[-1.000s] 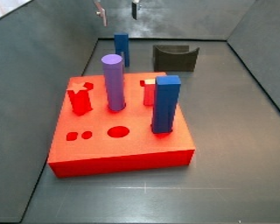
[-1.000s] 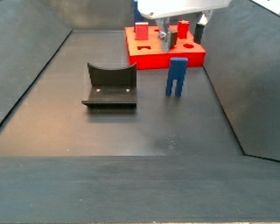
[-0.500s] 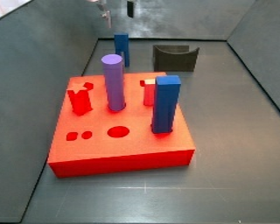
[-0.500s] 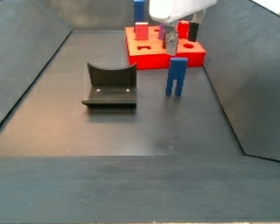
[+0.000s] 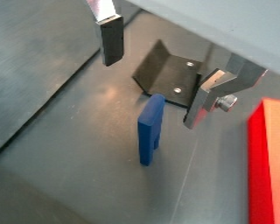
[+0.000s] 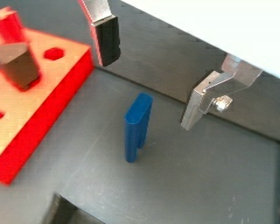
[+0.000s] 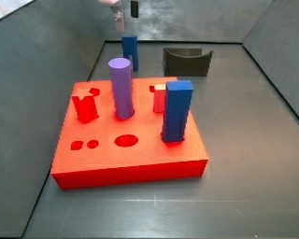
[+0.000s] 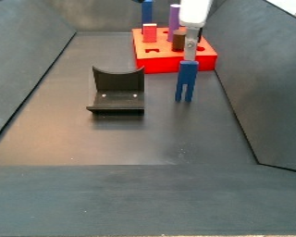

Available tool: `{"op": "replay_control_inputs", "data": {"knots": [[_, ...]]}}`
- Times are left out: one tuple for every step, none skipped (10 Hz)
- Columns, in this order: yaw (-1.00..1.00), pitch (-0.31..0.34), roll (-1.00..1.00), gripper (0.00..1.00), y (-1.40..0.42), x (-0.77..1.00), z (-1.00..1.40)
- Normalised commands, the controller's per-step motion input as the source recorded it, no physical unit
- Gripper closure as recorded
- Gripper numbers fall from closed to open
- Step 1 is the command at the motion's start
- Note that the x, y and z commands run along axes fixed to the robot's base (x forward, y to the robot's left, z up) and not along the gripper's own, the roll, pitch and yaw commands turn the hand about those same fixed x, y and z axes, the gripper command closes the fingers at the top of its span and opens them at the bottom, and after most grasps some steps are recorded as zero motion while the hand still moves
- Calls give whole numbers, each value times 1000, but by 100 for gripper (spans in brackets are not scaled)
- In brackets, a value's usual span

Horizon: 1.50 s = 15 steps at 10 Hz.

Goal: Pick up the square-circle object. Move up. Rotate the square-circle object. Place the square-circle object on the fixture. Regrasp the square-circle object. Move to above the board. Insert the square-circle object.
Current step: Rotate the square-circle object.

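The square-circle object [image 7: 130,49] is a small dark-blue peg standing upright on the dark floor beyond the board [image 7: 127,154], and it shows in both side views [image 8: 187,80]. My gripper [image 7: 123,6] hangs open high above it, holding nothing. In both wrist views the peg [image 5: 150,129] [image 6: 136,140] stands free below the gap between the fingers [image 5: 112,39] [image 6: 105,42]. The fixture [image 7: 187,62] [image 8: 115,91] stands on the floor apart from the peg, with its notch empty [image 5: 166,70].
On the red board stand a tall purple cylinder [image 7: 120,86], a tall blue square post [image 7: 177,110] and short red pegs [image 7: 85,106]. Grey walls [image 8: 27,74] slope up around the floor on all sides.
My gripper has turned about its vertical axis in place above the peg, still open. The peg, fixture and board have not moved.
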Motion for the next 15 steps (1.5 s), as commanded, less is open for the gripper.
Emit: {"op": "replay_control_inputs", "data": {"knots": [[1000, 5, -19, 0, -6, 36, -28], [1000, 5, -20, 0, -6, 36, -28], [1000, 5, -21, 0, -6, 36, -28], [1000, 6, -22, 0, -6, 36, -28], [1000, 6, -23, 0, -6, 36, -28], [1000, 6, -23, 0, -6, 36, -28], [1000, 6, -25, 0, -6, 36, -28], [1000, 7, -26, 0, -6, 36, -27], [1000, 7, -27, 0, -6, 36, -27], [1000, 7, -29, 0, -6, 36, -27], [1000, 8, -30, 0, -5, 36, -27], [1000, 8, -33, 0, -6, 36, -27], [1000, 9, -35, 0, -6, 36, -27], [1000, 10, -37, 0, -6, 37, -27], [1000, 10, -39, 0, -6, 37, -27]]}}
